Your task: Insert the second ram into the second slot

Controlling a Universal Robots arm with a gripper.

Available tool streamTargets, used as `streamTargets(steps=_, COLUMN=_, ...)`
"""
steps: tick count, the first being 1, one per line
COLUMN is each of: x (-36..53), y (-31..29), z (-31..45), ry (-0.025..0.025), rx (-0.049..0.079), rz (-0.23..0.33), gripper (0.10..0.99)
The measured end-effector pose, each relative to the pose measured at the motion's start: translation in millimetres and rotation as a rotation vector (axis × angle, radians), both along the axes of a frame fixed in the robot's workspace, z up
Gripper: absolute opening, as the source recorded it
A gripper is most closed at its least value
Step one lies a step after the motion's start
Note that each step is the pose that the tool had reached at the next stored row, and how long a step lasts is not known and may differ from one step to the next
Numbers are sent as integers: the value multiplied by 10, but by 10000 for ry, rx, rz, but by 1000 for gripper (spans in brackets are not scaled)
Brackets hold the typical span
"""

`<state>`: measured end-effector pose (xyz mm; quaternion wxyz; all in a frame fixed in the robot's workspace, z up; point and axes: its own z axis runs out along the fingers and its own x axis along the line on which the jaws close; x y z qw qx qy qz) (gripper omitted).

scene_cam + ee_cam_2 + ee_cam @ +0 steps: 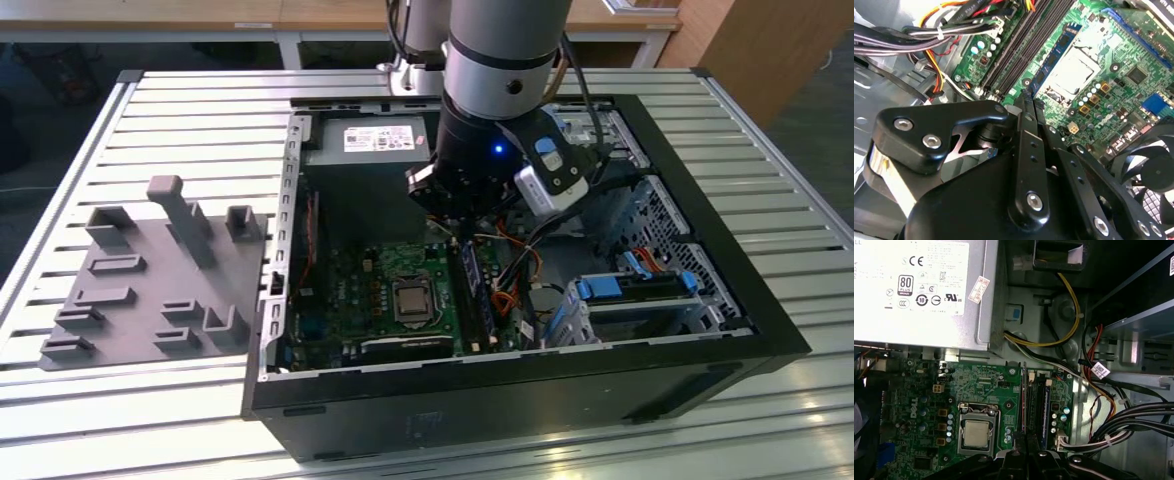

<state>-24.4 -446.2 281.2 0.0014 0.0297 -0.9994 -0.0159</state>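
The black metal gripper (1032,99) hangs over the green motherboard (981,385), jaws drawn together. Held between their tips, the thin blue circuit-board memory stick (1056,54) stands edgewise, above the board.

Setting: robotics lab or workshop bench, shown by a slatted aluminium table (160,110) carrying an open desktop computer case (534,365) with its motherboard (360,290) exposed directly beneath the gripper (461,230), a grey moulded fixture plate (147,270) well off toward the exterior view's left of it, and wooden workbenches (200,15) beyond.
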Motion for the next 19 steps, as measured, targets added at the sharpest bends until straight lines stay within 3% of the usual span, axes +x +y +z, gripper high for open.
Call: streamTargets(steps=19, x=-2, y=0, z=-46, ry=23, rx=-1, rz=-185, gripper=129)
